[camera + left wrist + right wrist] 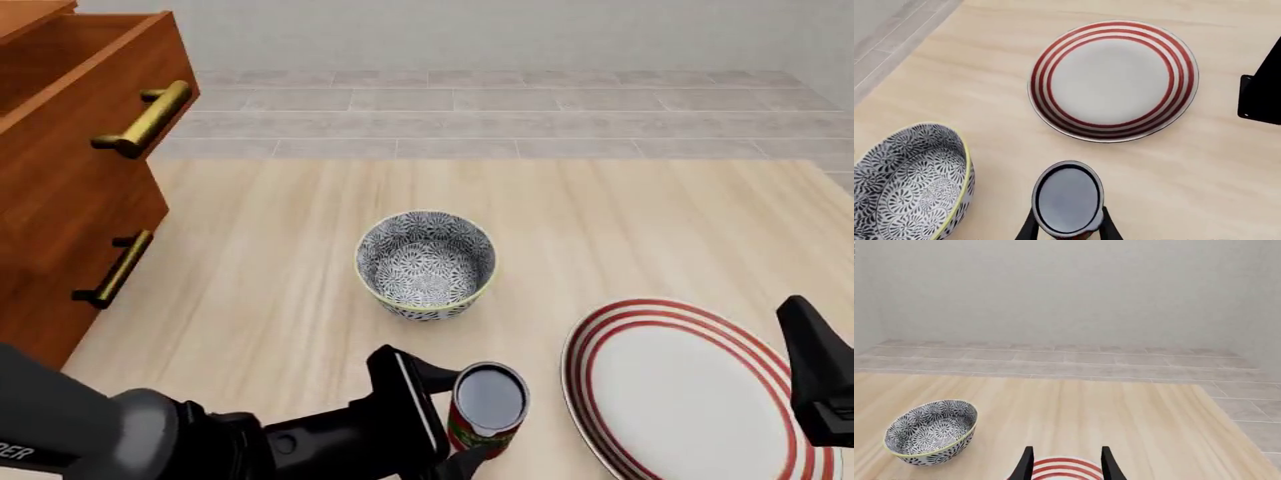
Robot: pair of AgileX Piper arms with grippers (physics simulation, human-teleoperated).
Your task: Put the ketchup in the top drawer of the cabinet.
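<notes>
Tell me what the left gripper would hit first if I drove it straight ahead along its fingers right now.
Holding the ketchup, the left gripper points toward the striped plate, so the can would likely meet the plate's near rim first. The bowl sits off to the side; height clearance is unclear.

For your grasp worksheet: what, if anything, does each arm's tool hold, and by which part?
The left tool grips the ketchup by its sides. The right tool is open and holds nothing.

1. The table (267, 300) is pale wood with fine, matt grain.
2. The cabinet (54, 200) is smooth reddish-brown wood; the top drawer (80, 90) carries a shiny brass bar handle (144, 118).
3. The ketchup (489, 405) has a dark glossy metal top and a red label.
4. The bowl (426, 264) and plate (1113, 81) look like glazed ceramic.
</notes>
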